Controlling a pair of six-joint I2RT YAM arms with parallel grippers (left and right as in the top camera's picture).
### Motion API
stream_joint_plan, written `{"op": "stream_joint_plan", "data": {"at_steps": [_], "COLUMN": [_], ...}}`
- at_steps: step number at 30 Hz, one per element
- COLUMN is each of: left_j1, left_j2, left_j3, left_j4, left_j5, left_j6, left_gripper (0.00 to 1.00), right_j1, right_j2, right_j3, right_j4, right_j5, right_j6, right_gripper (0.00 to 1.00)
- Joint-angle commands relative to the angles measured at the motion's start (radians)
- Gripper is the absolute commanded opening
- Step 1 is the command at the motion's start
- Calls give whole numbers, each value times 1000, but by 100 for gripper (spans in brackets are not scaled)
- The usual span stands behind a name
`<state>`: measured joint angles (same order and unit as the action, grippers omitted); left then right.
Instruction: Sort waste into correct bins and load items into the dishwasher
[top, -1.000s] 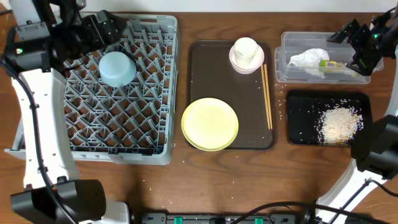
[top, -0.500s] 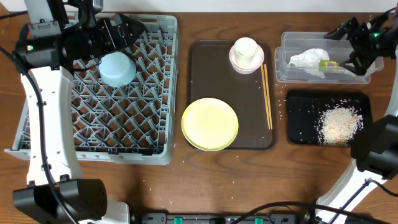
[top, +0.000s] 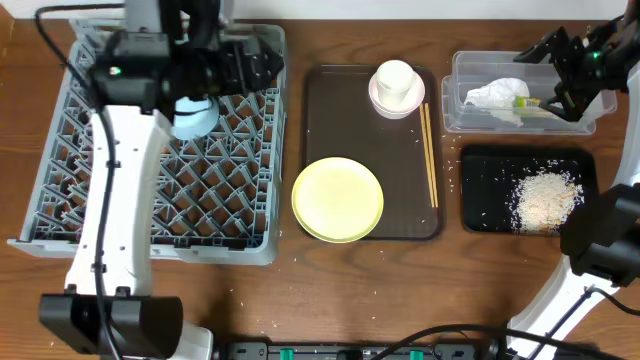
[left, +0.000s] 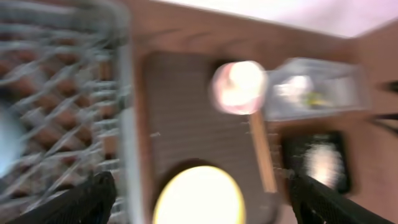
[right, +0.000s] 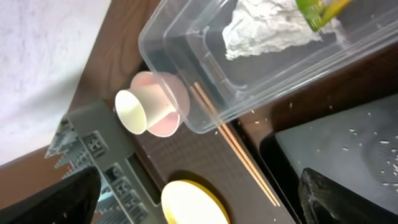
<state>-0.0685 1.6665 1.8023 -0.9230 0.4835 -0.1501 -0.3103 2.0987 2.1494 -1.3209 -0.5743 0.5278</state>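
Note:
The light blue bowl (top: 196, 119) sits upside down in the grey dishwasher rack (top: 150, 200), partly under my left arm. My left gripper (top: 268, 66) is open and empty at the rack's right edge; its blurred wrist view shows the yellow plate (left: 199, 196) between its fingers (left: 87, 199). On the brown tray (top: 335, 110) are the plate (top: 338, 198), the cream cup (top: 395, 78) in the pink bowl (top: 378, 100), and the chopsticks (top: 430, 155). The tissue (top: 495, 95) and wrapper (top: 528, 102) lie in the clear tub (top: 470, 62). My right gripper (top: 552, 78) hangs open above that tub.
A black tray (top: 485, 170) with a heap of rice (top: 545, 198) lies in front of the clear tub. Loose rice grains dot the wooden table (top: 450, 290). The right wrist view shows the tub (right: 186, 37), cup (right: 134, 109) and chopsticks (right: 236, 149) below.
My left arm has swung right across the rack, partly over the blue bowl, which stays in the rack. The right gripper has barely shifted.

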Motion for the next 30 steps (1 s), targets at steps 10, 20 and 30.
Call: {"op": "stream_joint_plan", "data": {"at_steps": [10,20,30], "left_j1": [13,13,13], "left_j2": [6,6,6], "left_j3": [5,5,3], "left_j4": [-80,-140,-174], "left_j5": [-537,-537,-537], "left_j6": [-47,-47,-47], "left_gripper": [90,95,95], "right_j1": [222,506,649], "right_j2": [-30,-24,95], "right_j3": [4,1,1], "right_j4": [29,182,324], "right_j5": [-5,395,610], "right_j6": [-346,-313,-315], "right_gripper": [95,99,48]}}
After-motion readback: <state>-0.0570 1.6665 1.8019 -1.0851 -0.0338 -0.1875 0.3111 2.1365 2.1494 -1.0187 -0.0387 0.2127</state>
